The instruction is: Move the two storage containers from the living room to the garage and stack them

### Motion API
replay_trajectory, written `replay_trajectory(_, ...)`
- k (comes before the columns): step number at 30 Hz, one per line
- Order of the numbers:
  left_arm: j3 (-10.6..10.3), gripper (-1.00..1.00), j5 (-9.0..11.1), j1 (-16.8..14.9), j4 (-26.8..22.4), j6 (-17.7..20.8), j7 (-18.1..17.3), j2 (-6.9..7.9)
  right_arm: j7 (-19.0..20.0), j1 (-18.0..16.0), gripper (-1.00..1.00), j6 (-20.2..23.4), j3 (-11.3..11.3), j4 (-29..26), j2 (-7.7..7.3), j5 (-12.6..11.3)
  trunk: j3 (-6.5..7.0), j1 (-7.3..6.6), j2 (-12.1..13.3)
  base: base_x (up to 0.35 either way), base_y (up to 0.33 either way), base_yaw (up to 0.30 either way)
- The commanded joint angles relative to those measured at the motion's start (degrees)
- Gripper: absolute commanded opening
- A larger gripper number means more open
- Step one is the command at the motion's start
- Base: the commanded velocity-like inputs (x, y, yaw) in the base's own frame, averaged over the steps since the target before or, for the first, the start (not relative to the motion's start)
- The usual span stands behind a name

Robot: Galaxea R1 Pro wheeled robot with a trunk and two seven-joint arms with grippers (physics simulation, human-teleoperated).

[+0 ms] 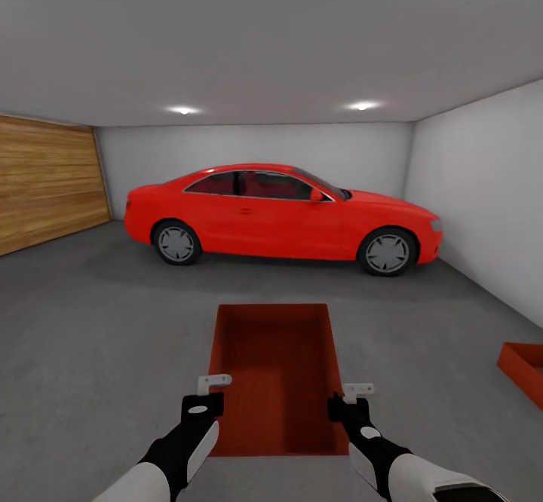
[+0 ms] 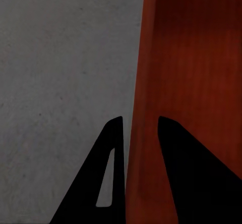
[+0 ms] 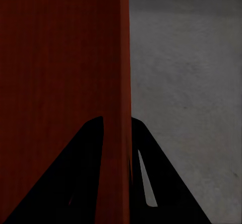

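I am in the garage, facing the red car (image 1: 283,214) across the concrete floor (image 1: 98,336). I carry one storage container (image 1: 275,374) between both arms, open top up, ahead of the trunk. The left pincer (image 1: 214,386) is closed onto the container's left wall, one finger on each face, as the left wrist view confirms (image 2: 136,133). The right pincer (image 1: 357,393) grips the right wall the same way (image 3: 117,133). The second container (image 1: 528,370) already rests on the floor, off to the right near the white wall (image 1: 483,200), partly cut by the picture's edge. Judged status: both containers have reached the garage; remaining work is to turn toward the second container, align over it and set the carried one on top.
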Motion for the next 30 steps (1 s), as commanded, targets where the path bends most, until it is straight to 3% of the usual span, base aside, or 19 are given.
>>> replay_trajectory(1, -0.1, -1.0, -0.2, -0.1, -0.5, 0.3, 0.4, 0.01, 0.1, 0.0, -1.0, -0.1, -0.6, 0.2, 0.02, -0.1, -0.1, 0.05, -0.1, 0.321, 0.0, 0.0)
replay_trajectory(11, -0.1, -1.0, -0.2, -0.1, -0.4, 0.3, 0.4, 0.01, -0.1, 0.0, -1.0, -0.1, -0.6, 0.2, 0.1, -0.1, 0.03, 0.05, -0.1, 0.321, 0.0, -0.04)
replay_trajectory(30, -0.1, -1.0, -0.2, -0.1, -0.3, 0.4, 0.4, 0.01, 0.0, 0.0, -1.0, -0.2, -0.6, 0.2, 0.02, -0.1, 0.64, 0.05, -0.1, 0.321, 0.038, -0.256)
